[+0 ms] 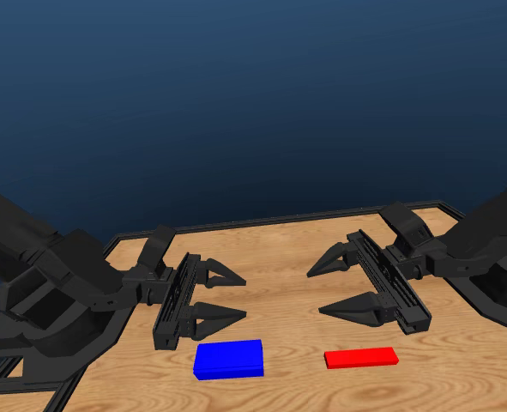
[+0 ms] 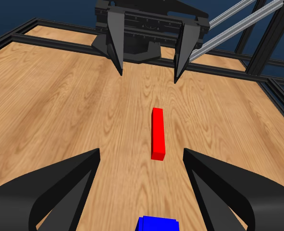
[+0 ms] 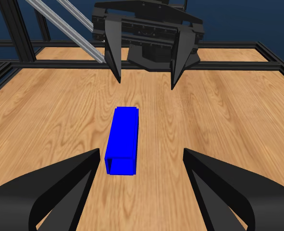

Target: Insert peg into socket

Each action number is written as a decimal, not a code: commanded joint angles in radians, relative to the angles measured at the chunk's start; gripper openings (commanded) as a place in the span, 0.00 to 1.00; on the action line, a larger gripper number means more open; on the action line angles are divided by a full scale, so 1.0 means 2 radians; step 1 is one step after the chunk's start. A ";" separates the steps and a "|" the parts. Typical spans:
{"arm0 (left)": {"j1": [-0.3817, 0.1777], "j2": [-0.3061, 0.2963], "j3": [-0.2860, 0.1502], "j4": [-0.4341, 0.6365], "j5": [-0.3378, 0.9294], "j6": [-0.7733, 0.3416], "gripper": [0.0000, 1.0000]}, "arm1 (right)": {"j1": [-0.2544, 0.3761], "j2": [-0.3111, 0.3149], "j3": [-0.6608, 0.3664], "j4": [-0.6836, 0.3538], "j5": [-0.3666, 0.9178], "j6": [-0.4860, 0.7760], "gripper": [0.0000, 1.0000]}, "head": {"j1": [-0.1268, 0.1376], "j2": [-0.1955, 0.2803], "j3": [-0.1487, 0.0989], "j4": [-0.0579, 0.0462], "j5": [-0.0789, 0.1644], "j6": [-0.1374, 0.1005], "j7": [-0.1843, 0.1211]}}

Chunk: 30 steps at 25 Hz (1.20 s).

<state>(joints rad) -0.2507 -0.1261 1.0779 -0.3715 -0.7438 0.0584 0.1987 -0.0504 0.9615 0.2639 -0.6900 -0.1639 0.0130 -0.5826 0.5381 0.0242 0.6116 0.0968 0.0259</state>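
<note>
1. Left gripper [image 1: 223, 294]: jaws spread wide, nothing between them, held above the table [image 1: 287, 249].
2. Right gripper [image 1: 339, 285]: jaws spread wide, nothing between them, also clear of the table.
3. Socket [image 1: 228, 358]: lies flat on the table, just below and ahead of the left jaws, hollow end facing the right jaws.
4. Peg [image 1: 361, 357]: lies flat on the table, near the right jaws, apart from the socket.

Grained wooden table [image 1: 304, 249], matte red peg [image 1: 361, 358], matte blue socket [image 1: 228, 358]
</note>
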 commanded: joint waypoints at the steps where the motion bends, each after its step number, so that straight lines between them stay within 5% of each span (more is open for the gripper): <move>1: -0.030 0.009 0.010 -0.029 0.049 -0.004 1.00 | 0.004 0.022 -0.024 -0.002 -0.004 0.015 1.00 | 0.015 0.013 0.002 0.004 0.000 0.006 -0.001; 8: -0.058 0.052 0.009 -0.040 0.061 -0.052 1.00 | -0.001 0.061 -0.036 -0.006 -0.014 0.051 1.00 | 0.024 0.028 0.007 0.009 0.007 0.018 -0.004; 16: -0.075 0.137 0.017 -0.041 0.068 -0.120 1.00 | -0.001 0.075 -0.032 -0.011 -0.025 0.076 1.00 | 0.021 0.045 0.006 0.009 0.008 0.025 -0.017; 22: -0.087 0.180 0.002 -0.050 0.063 -0.131 0.98 | 0.015 0.084 -0.002 0.008 -0.035 0.103 1.00 | 0.022 0.055 0.003 0.008 0.009 0.024 -0.026; 23: -0.087 0.172 0.018 -0.049 0.042 -0.110 0.00 | 0.019 0.086 0.004 0.012 -0.035 0.110 1.00 | 0.023 0.056 0.003 0.008 0.009 0.023 -0.028; 30: -0.096 0.196 0.005 -0.056 0.036 -0.113 0.00 | 0.041 0.094 0.039 0.037 -0.026 0.149 1.00 | 0.021 0.059 0.003 0.007 0.008 0.022 -0.038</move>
<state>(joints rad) -0.4346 0.2061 1.1335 -0.5032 -0.7402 -0.1267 0.2616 0.1447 1.0328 0.3303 -0.7215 0.1130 0.0566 -0.4670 0.5609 0.0387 0.6394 0.1437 -0.0432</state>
